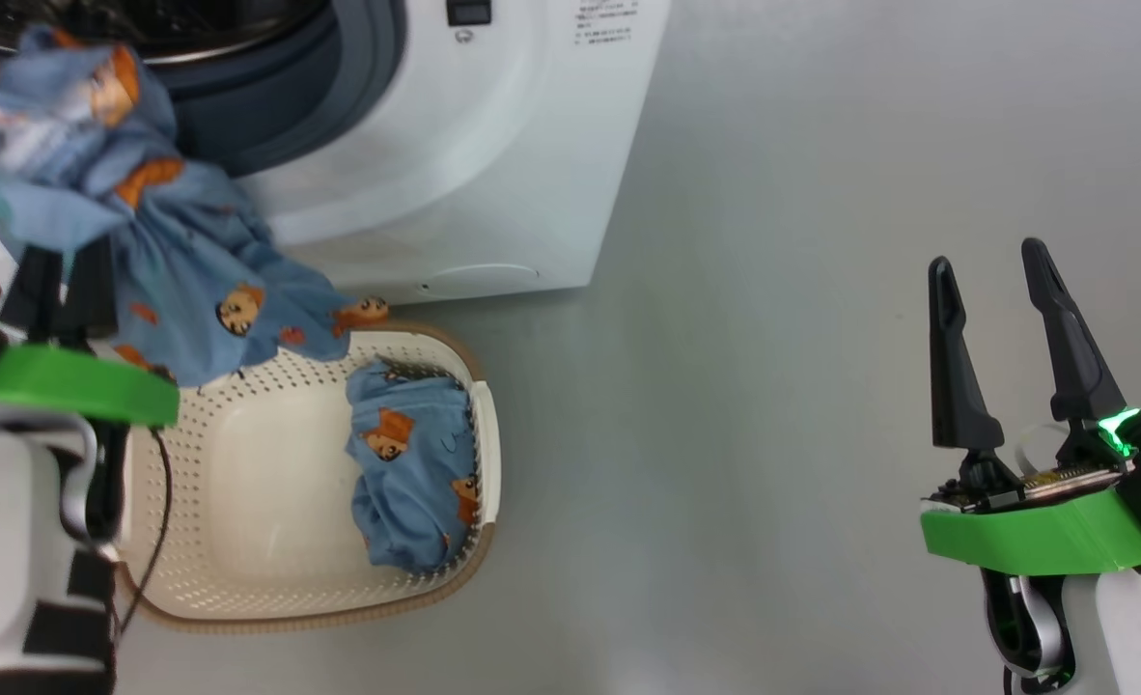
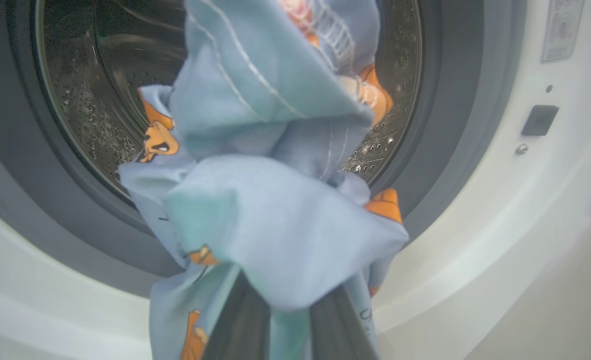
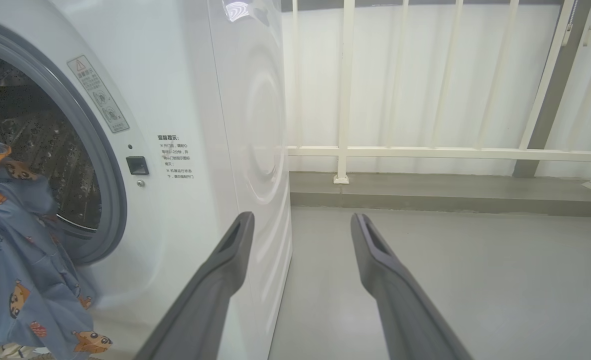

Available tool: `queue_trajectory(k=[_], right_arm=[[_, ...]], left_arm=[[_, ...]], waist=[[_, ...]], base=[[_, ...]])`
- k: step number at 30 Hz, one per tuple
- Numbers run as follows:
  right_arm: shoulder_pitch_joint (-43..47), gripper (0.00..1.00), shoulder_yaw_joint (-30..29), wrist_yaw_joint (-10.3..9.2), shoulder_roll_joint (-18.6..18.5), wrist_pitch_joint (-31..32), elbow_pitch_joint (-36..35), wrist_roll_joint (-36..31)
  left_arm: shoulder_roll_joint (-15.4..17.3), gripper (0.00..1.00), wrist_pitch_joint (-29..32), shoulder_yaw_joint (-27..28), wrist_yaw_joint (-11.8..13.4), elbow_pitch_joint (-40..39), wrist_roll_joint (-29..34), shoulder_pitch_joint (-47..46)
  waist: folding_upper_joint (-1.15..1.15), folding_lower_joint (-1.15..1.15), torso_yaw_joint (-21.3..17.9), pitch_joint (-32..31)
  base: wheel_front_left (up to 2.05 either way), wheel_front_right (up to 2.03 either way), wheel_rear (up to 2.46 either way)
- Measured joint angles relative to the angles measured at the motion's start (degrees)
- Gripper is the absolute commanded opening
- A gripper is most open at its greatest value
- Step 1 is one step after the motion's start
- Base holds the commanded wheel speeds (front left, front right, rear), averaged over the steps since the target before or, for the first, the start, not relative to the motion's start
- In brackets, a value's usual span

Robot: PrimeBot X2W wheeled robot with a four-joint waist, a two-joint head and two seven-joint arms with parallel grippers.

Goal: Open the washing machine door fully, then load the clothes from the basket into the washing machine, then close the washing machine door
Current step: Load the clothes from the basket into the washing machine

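Found the left hand (image 1: 59, 285) pinched shut on a light blue garment (image 1: 175, 280) printed with orange-brown cartoon figures, raised before the open mouth of the washing machine (image 1: 493, 145). In the left wrist view, noted the bunched fabric hanging in front of the steel drum (image 2: 90, 100); cannot tell whether any of it crosses the grey-blue gasket (image 1: 339, 77). Noted the lower folds of the same garment trailing down to the far rim of the basket (image 1: 242, 579). Recorded a second garment (image 1: 411, 473) of matching print lying inside the basket against its right wall. Placed the basket on the floor (image 1: 821, 338), just in front of the washer. Observed the right hand (image 1: 986, 259) spread wide, holding nothing, well apart from basket and machine. Logged a white railing (image 3: 345, 100) beyond the machine's side.
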Motion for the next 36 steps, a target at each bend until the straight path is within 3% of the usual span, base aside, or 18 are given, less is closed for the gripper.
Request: queue_trajectory(k=[16, 29, 36], right_arm=[[-5.5, 1.00, 3.1, 0.00, 0.5, 0.0, -0.4, 1.2], [-8.6, 1.00, 5.3, 0.00, 0.6, 0.0, -0.9, 4.1], [-8.6, 1.00, 5.6, 0.00, 0.7, 0.0, -1.5, 5.0]], left_arm=[[4.2, 0.00, 0.4, -4.1, 0.0, 24.4, -1.0, -26.4], [7.8, 0.00, 2.3, -8.4, 0.0, 37.0, -0.4, -41.3], [9.9, 0.00, 1.4, -9.9, 0.0, 39.1, -0.3, -47.5]], waist=[[0.00, 0.00, -3.4, 7.9], [0.00, 0.00, -7.6, 13.2], [0.00, 0.00, -10.1, 15.7]], base=[[0.00, 0.00, 0.00], [0.00, 0.00, 0.00], [0.00, 0.00, 0.00]])
